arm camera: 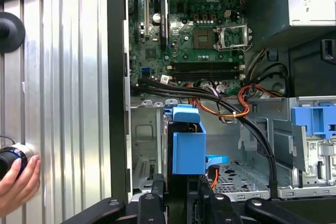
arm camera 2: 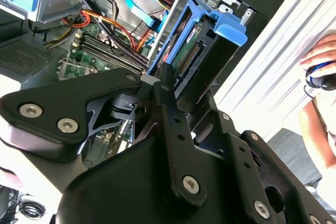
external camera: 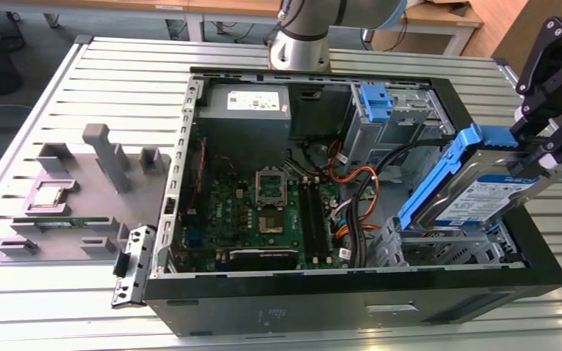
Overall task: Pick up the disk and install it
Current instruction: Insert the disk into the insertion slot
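Gripper [external camera: 537, 157] clamped on disk [external camera: 481, 197]: silver-grey drive, white-blue label, blue rails, tilted over computer case [external camera: 291, 307].

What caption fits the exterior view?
Robot hand holding the disk tilted over the drive cage of the open computer case.

Tool [external camera: 543, 152] angled down, clamped on disk [external camera: 476, 194]; arm base column [external camera: 298, 36] upright.

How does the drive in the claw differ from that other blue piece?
The silver-grey hard drive in blue plastic rails is clamped by the black gripper; the blue plastic bracket is untouched. The drive is tilted; the bracket sits in a metal bay. Both have blue plastic.
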Robot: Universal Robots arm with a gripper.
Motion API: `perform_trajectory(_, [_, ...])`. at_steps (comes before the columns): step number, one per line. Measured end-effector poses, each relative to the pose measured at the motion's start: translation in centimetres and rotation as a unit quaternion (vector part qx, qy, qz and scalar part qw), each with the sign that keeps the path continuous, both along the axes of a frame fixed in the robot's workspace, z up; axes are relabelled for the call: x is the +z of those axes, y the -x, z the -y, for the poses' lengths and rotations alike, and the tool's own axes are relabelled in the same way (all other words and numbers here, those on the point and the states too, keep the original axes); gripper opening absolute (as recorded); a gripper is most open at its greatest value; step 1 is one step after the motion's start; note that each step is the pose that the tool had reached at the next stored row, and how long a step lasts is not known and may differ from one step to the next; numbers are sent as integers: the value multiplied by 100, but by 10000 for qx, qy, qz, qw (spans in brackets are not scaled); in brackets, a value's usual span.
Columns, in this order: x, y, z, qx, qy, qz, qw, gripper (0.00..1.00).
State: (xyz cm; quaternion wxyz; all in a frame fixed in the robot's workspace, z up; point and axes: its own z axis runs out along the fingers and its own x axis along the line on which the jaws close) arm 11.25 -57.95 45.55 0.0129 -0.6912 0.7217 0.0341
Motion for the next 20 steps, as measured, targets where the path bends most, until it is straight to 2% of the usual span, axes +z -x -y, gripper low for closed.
perform_trajectory(3, [-1, 0, 0, 0, -46, 1, 10000, 35])
perform_trajectory(20, [-31, 0, 0, 0, -62, 4, 10000, 35])
